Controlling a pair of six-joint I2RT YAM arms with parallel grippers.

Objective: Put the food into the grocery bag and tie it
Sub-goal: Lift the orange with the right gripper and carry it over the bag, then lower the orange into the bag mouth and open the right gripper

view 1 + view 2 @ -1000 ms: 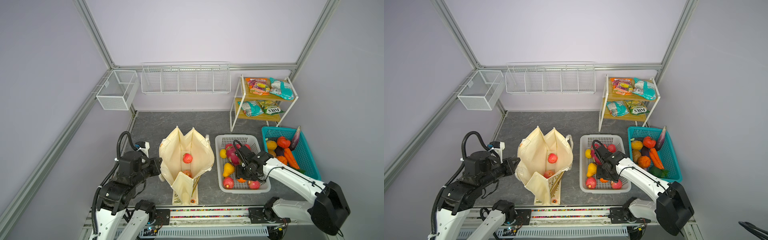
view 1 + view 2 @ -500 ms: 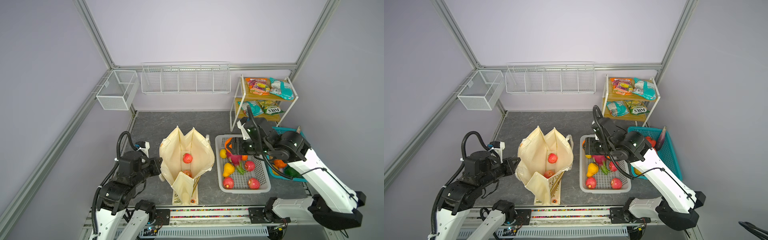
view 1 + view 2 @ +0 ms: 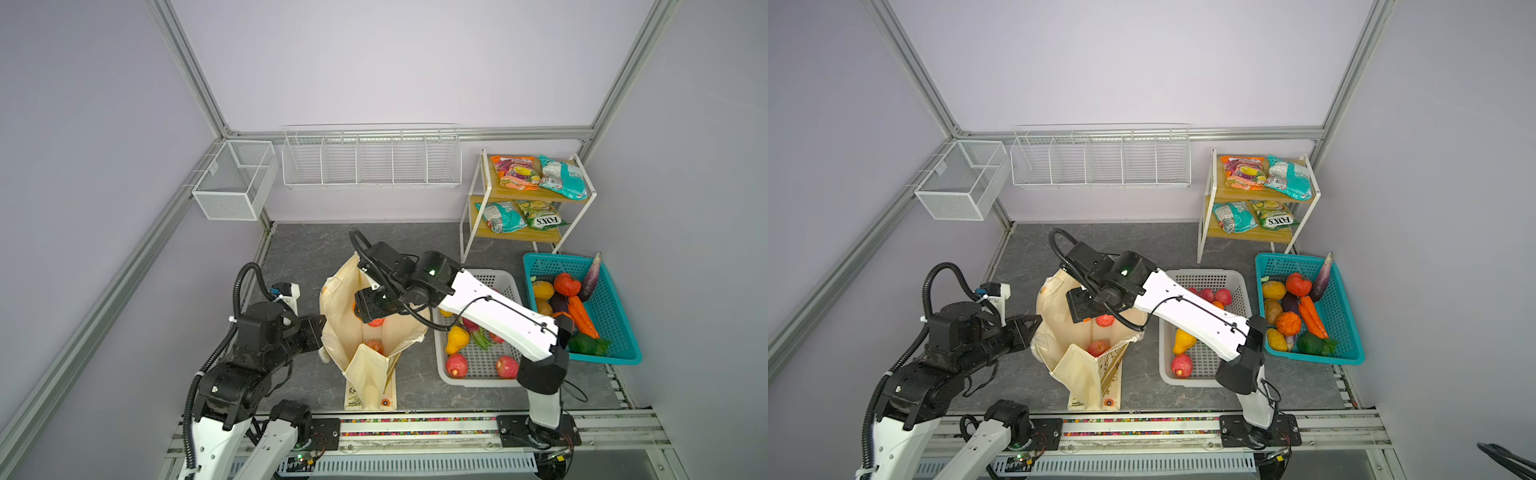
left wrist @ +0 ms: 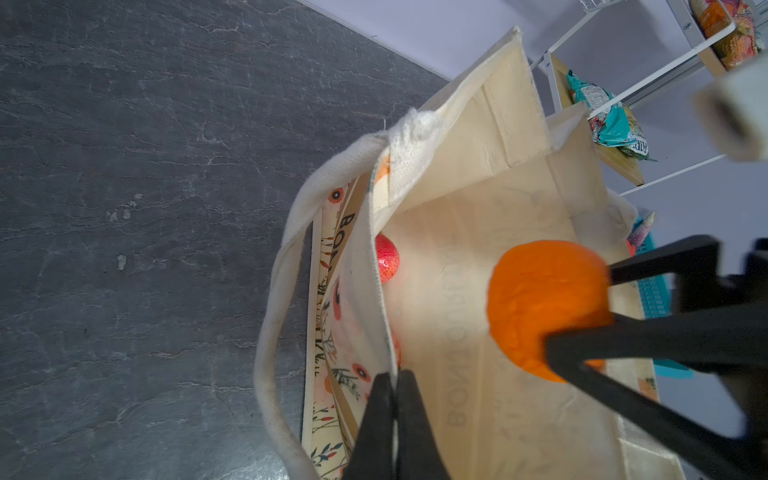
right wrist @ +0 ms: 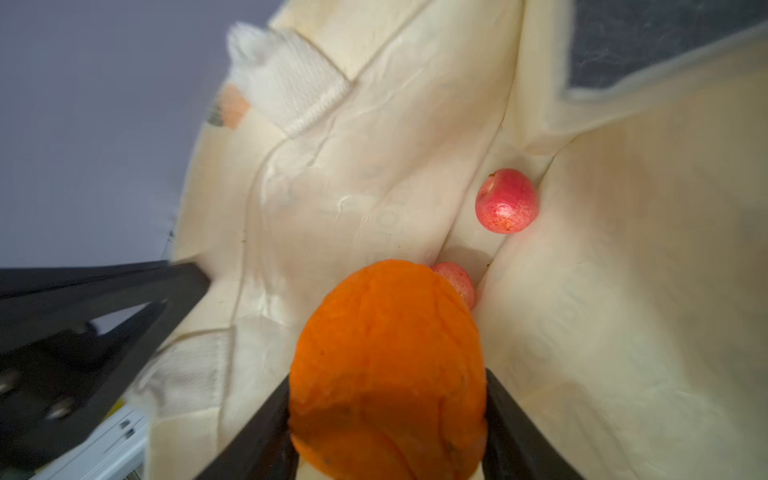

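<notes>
Canvas at the near rim of the grocery bag (image 3: 365,370) is sitting pinched in my closed left end effector (image 4: 394,378), while my right end effector (image 5: 386,380) is gripping an orange (image 4: 540,299) over the open mouth, so I am favouring a low release beside the two apples (image 5: 506,200) inside.

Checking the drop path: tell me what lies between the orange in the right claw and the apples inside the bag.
Nothing. In the right wrist view only bare bag lining shows between the orange in the right claw and the two apples.
</notes>
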